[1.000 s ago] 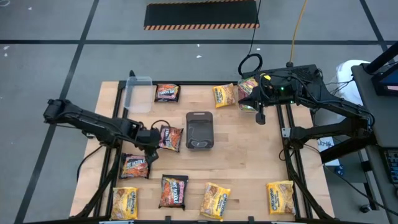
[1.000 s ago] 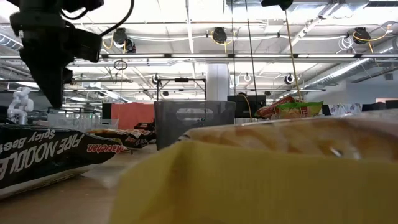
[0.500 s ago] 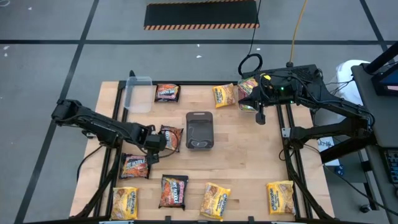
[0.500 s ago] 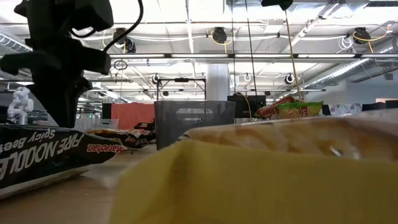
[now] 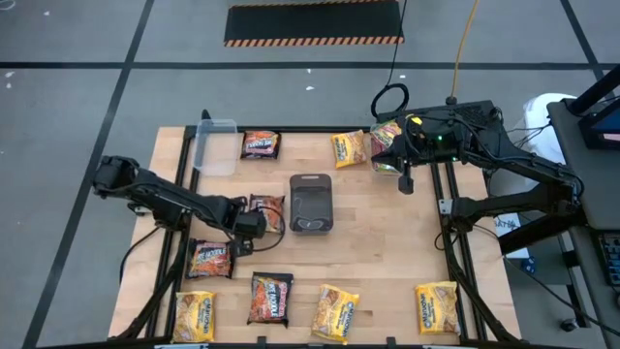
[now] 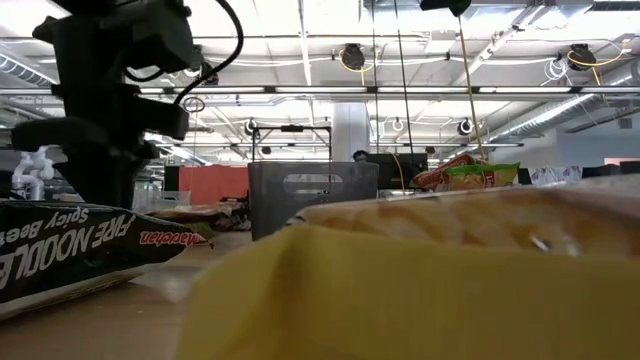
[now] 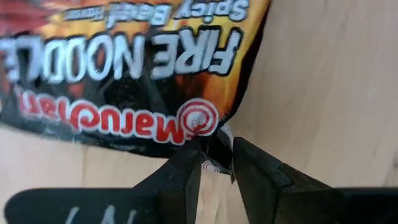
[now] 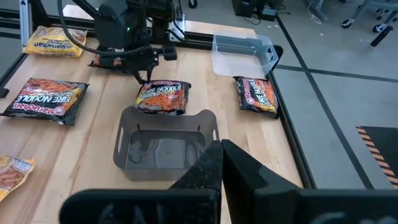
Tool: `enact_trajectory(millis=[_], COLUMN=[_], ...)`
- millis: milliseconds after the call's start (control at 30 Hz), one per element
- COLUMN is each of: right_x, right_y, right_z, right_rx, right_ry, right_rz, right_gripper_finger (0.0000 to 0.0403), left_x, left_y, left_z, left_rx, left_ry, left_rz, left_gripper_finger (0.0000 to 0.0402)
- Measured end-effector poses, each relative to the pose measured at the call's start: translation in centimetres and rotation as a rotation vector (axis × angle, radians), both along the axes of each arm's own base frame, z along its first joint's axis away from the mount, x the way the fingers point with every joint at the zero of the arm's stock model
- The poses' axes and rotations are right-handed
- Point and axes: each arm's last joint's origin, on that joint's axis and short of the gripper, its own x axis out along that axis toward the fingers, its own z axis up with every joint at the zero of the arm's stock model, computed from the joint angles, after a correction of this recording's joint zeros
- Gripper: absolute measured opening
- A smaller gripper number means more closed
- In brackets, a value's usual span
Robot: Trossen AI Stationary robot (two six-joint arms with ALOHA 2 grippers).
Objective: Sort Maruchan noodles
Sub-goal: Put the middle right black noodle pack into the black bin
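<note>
We look down on a wooden table [image 5: 387, 252] scattered with Maruchan noodles packets. On the left, the left gripper [image 5: 254, 222] is low over the table at the near corner of a dark Fire Noodle packet [image 5: 265, 213], which lies just left of the dark grey tray [image 5: 311, 204] at the centre. In the left wrist view its fingers [image 7: 186, 174] straddle that packet's corner [image 7: 214, 146], a slim gap between them; we cannot tell whether they press on it. A clear tub [image 5: 214, 145] sits at the far left corner, with another dark packet [image 5: 261, 144] beside it. Further packets, dark ones and yellow ones [image 5: 333, 312], line the near edge. On the right, the right gripper [image 5: 406, 184] waits clenched, holding nothing, above the far right edge.
</note>
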Motion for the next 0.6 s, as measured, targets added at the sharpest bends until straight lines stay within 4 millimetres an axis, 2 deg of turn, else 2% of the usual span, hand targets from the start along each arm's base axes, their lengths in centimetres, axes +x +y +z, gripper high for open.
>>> enact_trajectory(millis=[233, 333, 467, 600], right_x=[0.0, 0.0, 0.0, 0.0], right_y=[0.0, 0.0, 0.0, 0.0], right_z=[0.0, 0.0, 0.0, 0.0], right_rx=[-0.001, -0.001, -0.002, -0.004], right_ry=[-0.001, -0.002, -0.004, -0.004], right_rz=[-0.001, -0.001, -0.001, -0.001], right_gripper_finger=[0.0000, 0.0000, 0.0000, 0.0000], left_x=[0.7, 0.9, 0.9, 0.9], left_y=[-0.1, -0.2, -0.3, -0.3], left_z=[-1.5, -1.9, -1.9, -2.0], left_rx=[-0.001, -0.009, -0.028, -0.045], left_ry=[0.032, 0.046, 0.040, 0.038], left_rz=[0.054, 0.078, 0.108, 0.185], left_gripper_finger=[0.0089, 0.0064, 0.0012, 0.0004])
